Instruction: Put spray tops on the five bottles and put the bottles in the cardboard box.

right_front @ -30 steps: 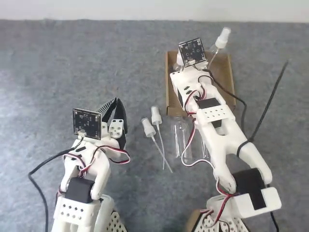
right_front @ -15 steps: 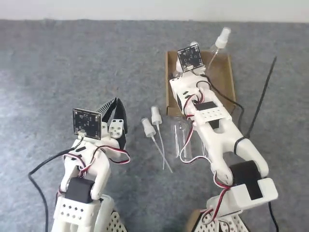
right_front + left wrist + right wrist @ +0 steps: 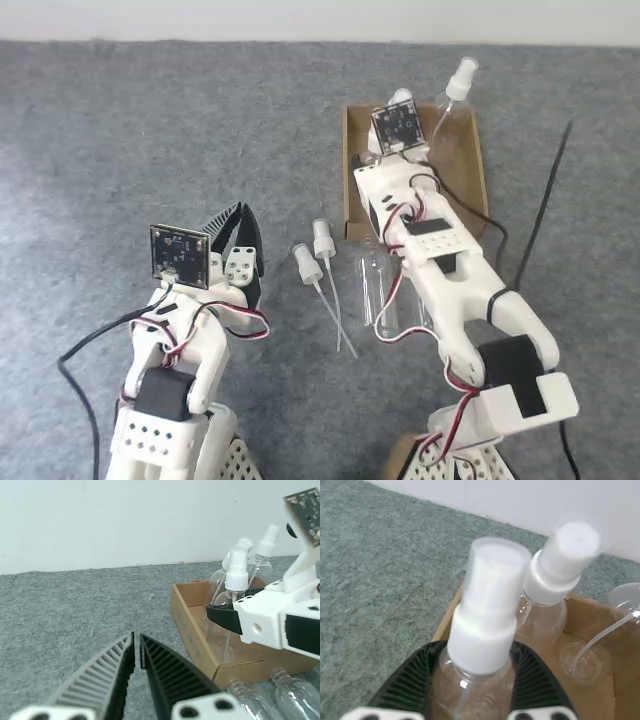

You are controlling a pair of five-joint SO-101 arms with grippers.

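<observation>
Right gripper (image 3: pixel 477 652) is clamped on a capped bottle (image 3: pixel 487 605) held upright inside the cardboard box (image 3: pixel 192 625), right beside two other capped bottles (image 3: pixel 547 610), so a crooked release could knock them over like dominoes; left gripper (image 3: pixel 137 645) sits closed and empty.

Two arms in white printed shells, the left arm (image 3: pixel 190 345) and the right arm (image 3: pixel 455 285). Black servo blocks (image 3: pixel 165 393) mark the joints. Bundled red, white and black wires (image 3: pixel 245 322) loop between segments, and a black cable (image 3: pixel 65 360) trails from the left arm. Each wrist bears a square dark circuit board (image 3: pixel 180 253) studded with small components. The left gripper (image 3: pixel 136 637) and right gripper (image 3: pixel 480 652) have black, ribbed, tapering fingers (image 3: pixel 170 672) on white mounts (image 3: pixel 200 707) with round holes. The base (image 3: pixel 215 455) is white and perforated.
</observation>
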